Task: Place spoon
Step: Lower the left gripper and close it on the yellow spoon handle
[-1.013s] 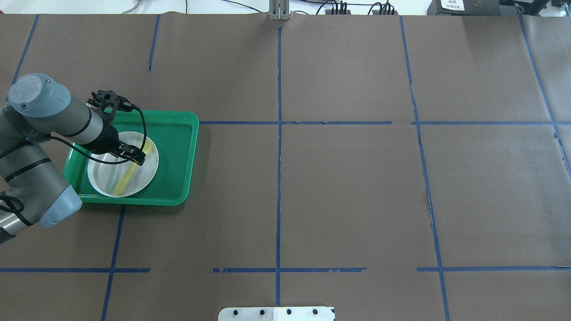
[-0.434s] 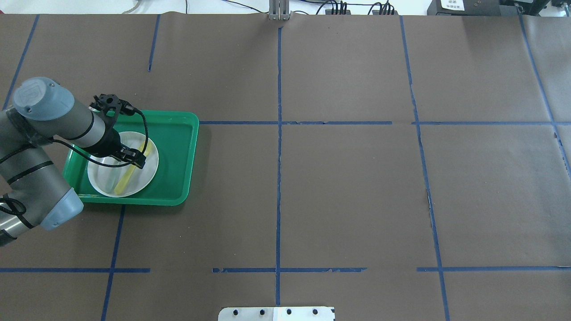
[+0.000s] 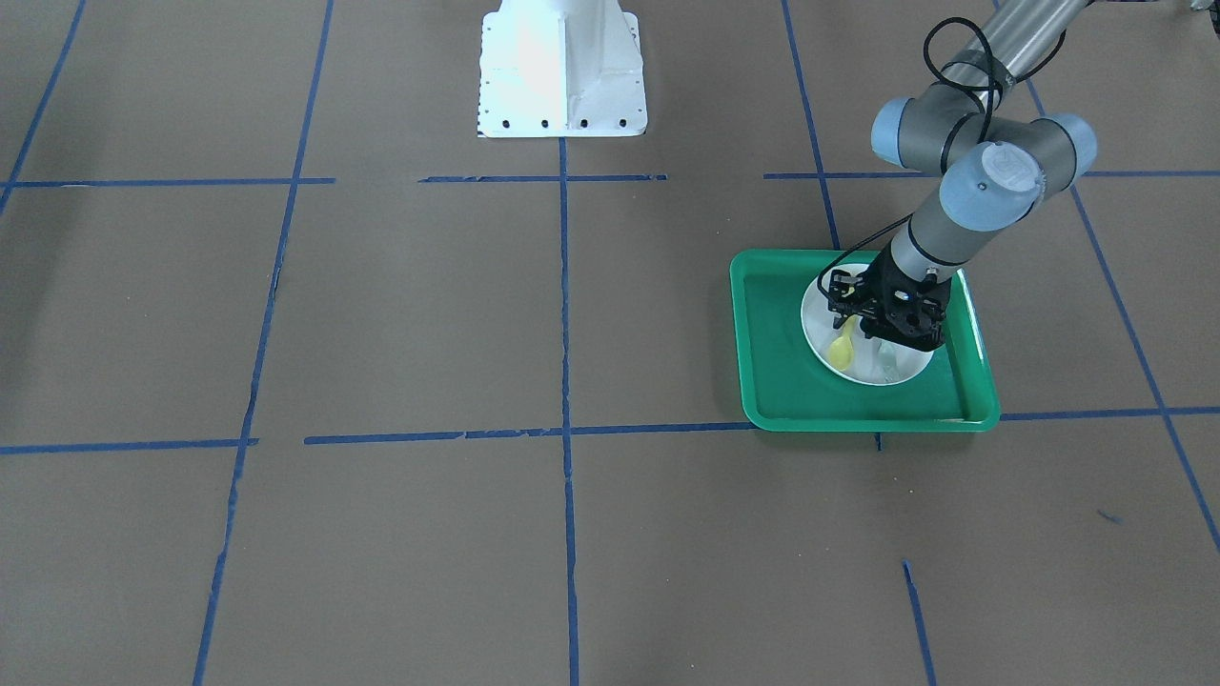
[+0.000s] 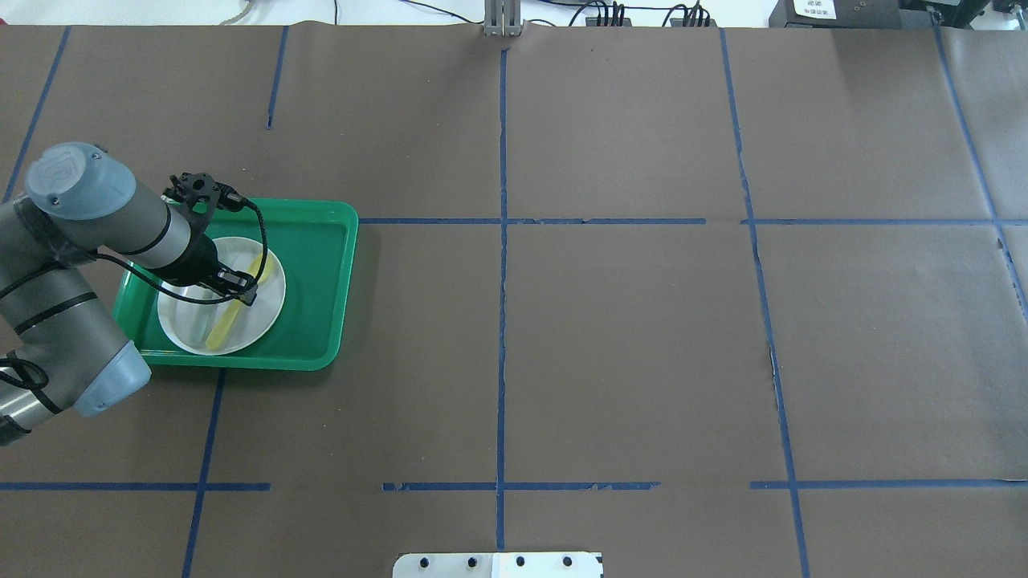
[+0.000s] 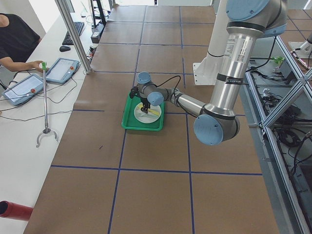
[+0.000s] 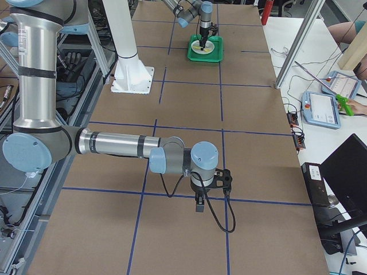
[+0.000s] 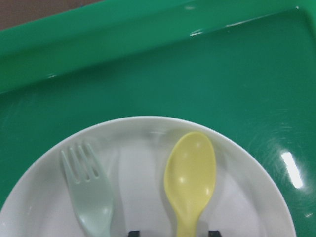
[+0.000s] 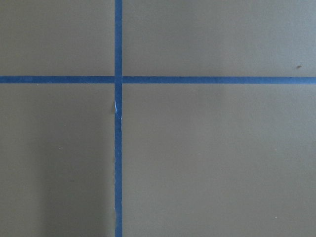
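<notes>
The yellow spoon (image 7: 190, 177) lies on a white plate (image 7: 143, 140) inside a green tray (image 7: 148, 74), bowl toward the tray's far rim. It also shows in the overhead view (image 4: 226, 319) and the front view (image 3: 841, 351). My left gripper (image 4: 241, 291) is low over the plate (image 4: 271, 309) and open. In the left wrist view its two fingertips (image 7: 134, 233) stand on either side of the spoon's handle, not closed on it. My right gripper (image 6: 199, 207) hangs over bare table far from the tray; I cannot tell whether it is open or shut.
A pale grey-green fork (image 7: 89, 192) lies on the plate beside the spoon. The tray (image 4: 321, 281) sits at the table's left side on brown paper with blue tape lines. The robot's white base (image 3: 560, 67) stands at the table's middle edge.
My left gripper has come down and slightly toward the robot over the spoon's handle. The spoon, fork and plate have not moved.
</notes>
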